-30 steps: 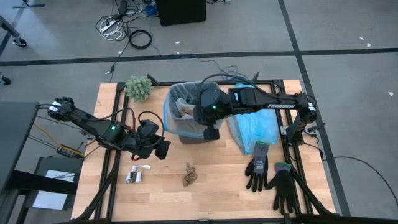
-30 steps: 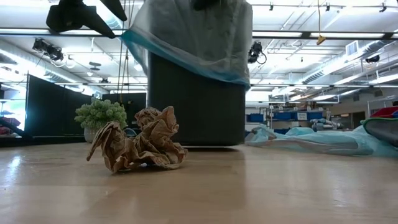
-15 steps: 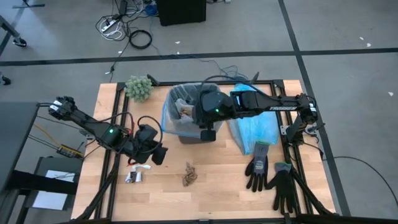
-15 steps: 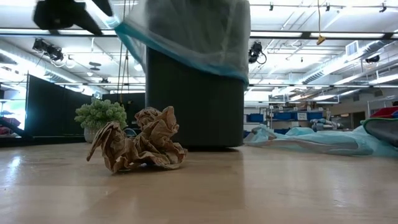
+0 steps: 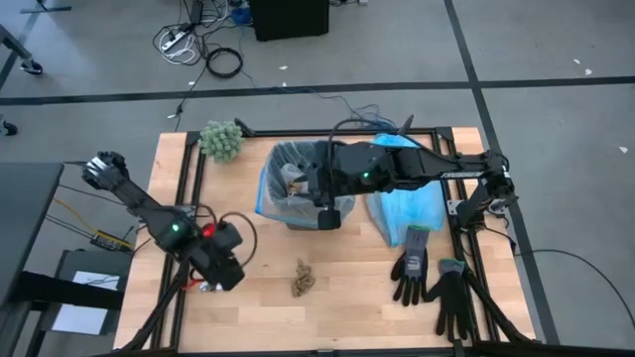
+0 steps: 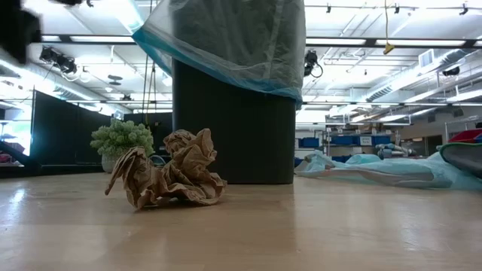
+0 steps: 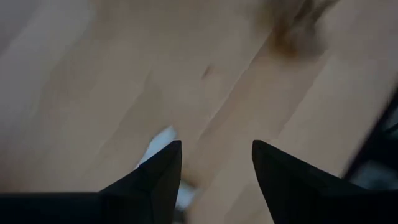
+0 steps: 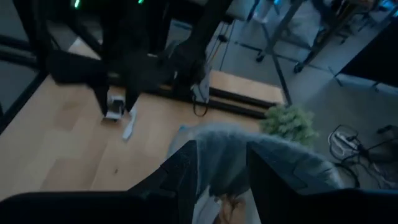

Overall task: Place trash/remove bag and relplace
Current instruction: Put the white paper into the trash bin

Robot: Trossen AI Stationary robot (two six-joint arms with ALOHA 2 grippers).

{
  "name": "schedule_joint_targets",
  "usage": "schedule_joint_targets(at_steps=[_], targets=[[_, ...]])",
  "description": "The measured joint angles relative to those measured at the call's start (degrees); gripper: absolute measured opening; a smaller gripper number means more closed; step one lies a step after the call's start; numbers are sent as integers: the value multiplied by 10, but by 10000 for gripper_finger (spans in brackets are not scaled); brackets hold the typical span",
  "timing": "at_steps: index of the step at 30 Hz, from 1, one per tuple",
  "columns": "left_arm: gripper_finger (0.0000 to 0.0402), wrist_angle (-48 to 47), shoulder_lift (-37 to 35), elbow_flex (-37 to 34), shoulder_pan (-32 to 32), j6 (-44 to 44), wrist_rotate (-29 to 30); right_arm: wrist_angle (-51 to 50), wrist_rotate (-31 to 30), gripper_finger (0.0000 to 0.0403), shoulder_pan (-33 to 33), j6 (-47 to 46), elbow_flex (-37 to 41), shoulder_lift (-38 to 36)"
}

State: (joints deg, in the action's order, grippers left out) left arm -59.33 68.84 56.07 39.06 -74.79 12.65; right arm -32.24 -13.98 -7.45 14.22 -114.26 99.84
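Observation:
The black bin (image 5: 303,188) (image 6: 233,128) stands mid-table with the grey-white bag (image 5: 273,164) (image 6: 226,38) (image 8: 249,149) draped over its rim and some trash (image 5: 293,178) inside. My right gripper (image 5: 327,212) (image 8: 221,146) is part open over the bin's mouth, and the bag's edge shows between its fingers. My left gripper (image 5: 226,270) (image 7: 214,146) is open and points down well above the table near a white paper scrap (image 7: 160,142) (image 8: 127,129). Beside the scrap lies a small silver piece (image 8: 114,111). A brown crumpled paper (image 5: 303,280) (image 6: 169,179) rests on the table in front of the bin. My right gripper hangs over the bin's opening, but I cannot tell whether its fingers touch the plastic.
A green fuzzy clump (image 5: 220,139) (image 6: 120,139) sits at the far left corner. The light-blue plastic bag (image 5: 402,203) (image 6: 376,169) lies right of the bin. Two black gloves (image 5: 410,266) (image 5: 453,296) lie near the right near corner. Bare wood shows between the brown paper and the gloves.
My left gripper has swung toward the table's near left and dropped lower near the white and silver litter, leaving the low view. My right arm has turned over the bin while its gripper rose, and it is now over the bin's opening. The bin has shifted slightly toward the table's left.

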Motion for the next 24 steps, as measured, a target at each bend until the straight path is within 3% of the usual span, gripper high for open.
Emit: schedule_joint_targets(at_steps=[8, 16, 24], targets=[[202, 34, 58, -80, 15, 69, -51, -2, -53, 120, 12, 39, 0, -25], [202, 140, 66, -158, 15, 47, -51, 0, -53, 118, 20, 34, 0, -30], [202, 161, 66, -224, 15, -19, -53, 7, -58, 111, 20, 34, 0, -29]])
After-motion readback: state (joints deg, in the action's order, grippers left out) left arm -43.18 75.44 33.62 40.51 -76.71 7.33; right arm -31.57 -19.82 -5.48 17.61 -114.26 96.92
